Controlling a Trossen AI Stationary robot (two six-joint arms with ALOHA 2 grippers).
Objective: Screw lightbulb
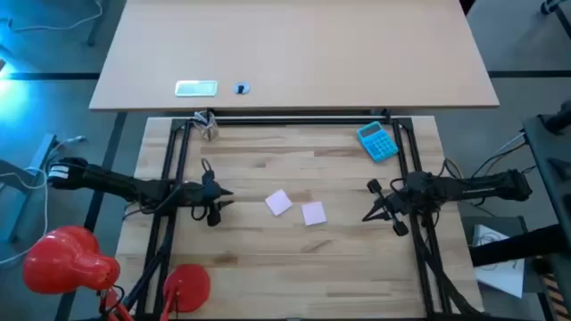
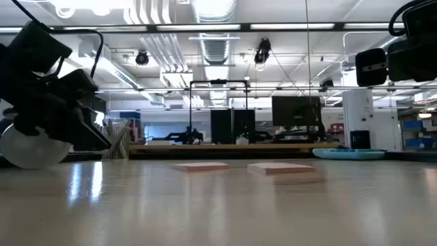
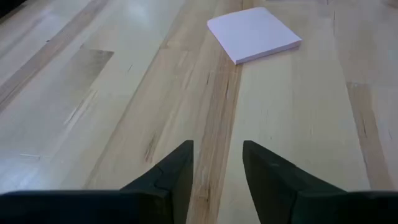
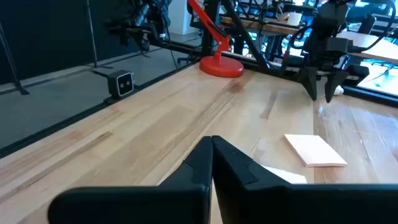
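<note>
First, find the lightbulb [image 1: 210,127]: looks like the small pale thing on the tabletop, right beside the left hand. Reach for it with the left hand [image 1: 223,196], spread wide and holding nothing, near the pink sticky notes [image 1: 278,203]. Leave the right hand [image 1: 373,207], pressed together and empty, on its own side. Come down slowly, pinch the round part softly, and stay off the screw end. Then carry it to the red lamp [image 1: 62,259] and turn gently, never hard. Mind the glass: could roll away or crack.
</note>
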